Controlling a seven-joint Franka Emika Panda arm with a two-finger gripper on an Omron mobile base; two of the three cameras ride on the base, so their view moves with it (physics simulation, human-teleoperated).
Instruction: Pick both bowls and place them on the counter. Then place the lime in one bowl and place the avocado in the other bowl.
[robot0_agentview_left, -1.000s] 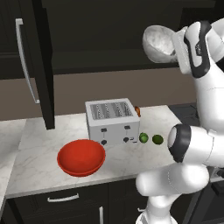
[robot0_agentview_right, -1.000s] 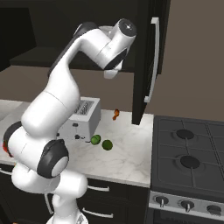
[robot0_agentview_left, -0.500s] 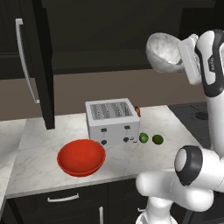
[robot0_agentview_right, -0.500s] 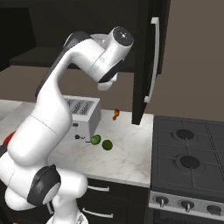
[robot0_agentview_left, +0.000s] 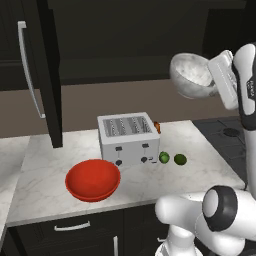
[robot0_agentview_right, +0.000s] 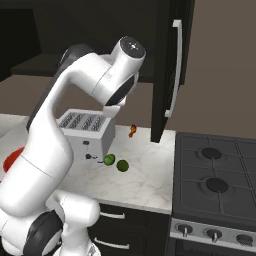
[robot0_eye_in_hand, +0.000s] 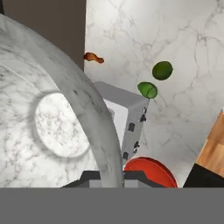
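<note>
Holding the white marbled bowl (robot0_agentview_left: 191, 75) high above the surface (robot0_agentview_left: 45, 165), our claw (robot0_eye_in_hand: 110, 178) is clenched on its rim, the wall of the bowl pinched between the two tips at the bottom of the hand view. We judge the bowl to be stiff, glazed and fairly weighty, so a thin edge grip like this could let it swing or slip; the rim is still the only sensible place to take it, since the body is far too wide for the claw. It would likely chip if it were set down hard, so a low, level release on the marble seems wise.

Counting what we see: two bowls, the marbled one in the air and the red bowl (robot0_agentview_left: 93, 179) already resting on the surface in front of the toaster (robot0_agentview_left: 128, 138). One toaster. Two small green fruits (robot0_agentview_left: 172, 159) lie just beside each other to the right of the toaster, one lime and one avocado, though we cannot tell which is which. One small orange object (robot0_agentview_right: 132, 130) sits behind the toaster.
</note>
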